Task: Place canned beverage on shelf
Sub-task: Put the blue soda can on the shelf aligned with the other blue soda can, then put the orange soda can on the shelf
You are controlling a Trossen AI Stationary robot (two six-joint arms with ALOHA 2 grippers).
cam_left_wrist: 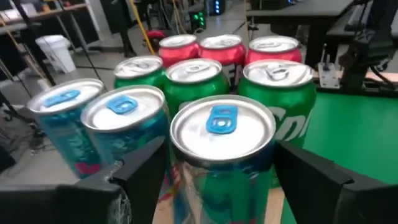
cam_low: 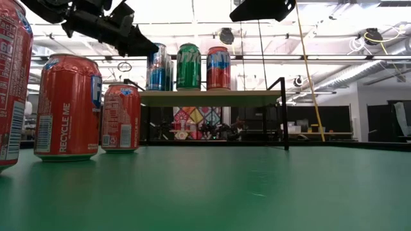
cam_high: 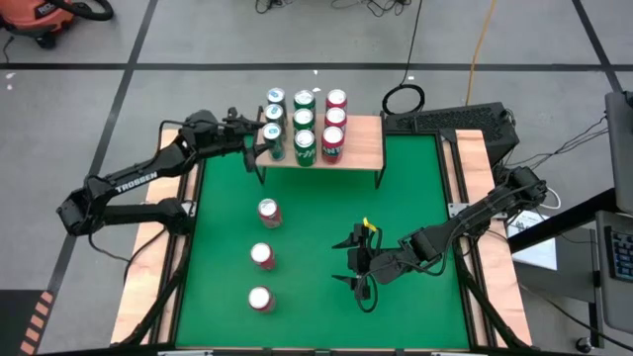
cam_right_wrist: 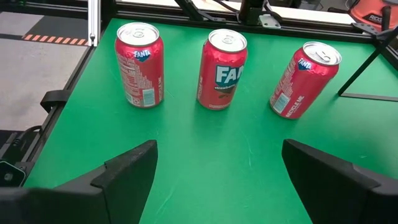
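The shelf (cam_high: 361, 148), a wooden plank on thin black legs, stands at the far middle of the green table (cam_high: 415, 198). Several cans stand upright on it in rows of teal, green and red. The teal can (cam_left_wrist: 221, 134) at its near left corner stands on its base between the fingers of my left gripper (cam_left_wrist: 221, 155), which is open, with a finger on either side. Three red cans (cam_right_wrist: 222, 68) stand in a line on the green table's left half. My right gripper (cam_right_wrist: 219, 149) hovers open over the table to their right, holding nothing.
The shelf's black legs (cam_low: 283, 115) stand on the table. The red cans (cam_high: 261, 255) run from near the shelf toward the near edge. Green surface lies bare between my right gripper (cam_high: 354, 262) and the shelf. A dark box (cam_high: 450, 121) sits beyond the far right corner.
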